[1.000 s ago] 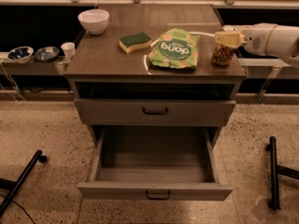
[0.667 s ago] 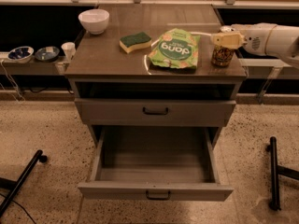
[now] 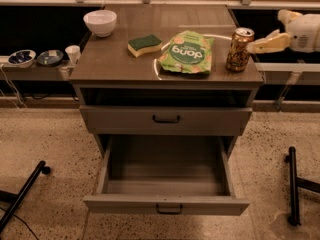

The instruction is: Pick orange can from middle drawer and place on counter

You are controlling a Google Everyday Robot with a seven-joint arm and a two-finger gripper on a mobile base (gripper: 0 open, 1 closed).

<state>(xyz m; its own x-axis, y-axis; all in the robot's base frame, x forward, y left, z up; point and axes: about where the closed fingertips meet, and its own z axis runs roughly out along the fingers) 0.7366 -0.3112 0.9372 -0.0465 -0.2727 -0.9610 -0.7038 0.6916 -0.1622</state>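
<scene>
The orange can [image 3: 239, 49] stands upright on the counter [image 3: 120, 59] near its right edge. My gripper [image 3: 266, 32] is to the right of the can, off the counter's edge, open and empty, with its lower fingertip at the can's right edge in view. The middle drawer [image 3: 125, 204] is pulled out toward me, and its inside is empty.
A white bowl [image 3: 100, 22], a yellow-green sponge [image 3: 144, 44] and a green snack bag [image 3: 186, 53] lie on the counter. The upper handled drawer [image 3: 166, 119] is shut. A low side shelf on the left holds small bowls [image 3: 22, 58] and a cup [image 3: 73, 54]. Black stand legs [image 3: 294, 184] lie on the floor.
My gripper has let go of the orange can and drawn back to the right. The can stays upright on the counter.
</scene>
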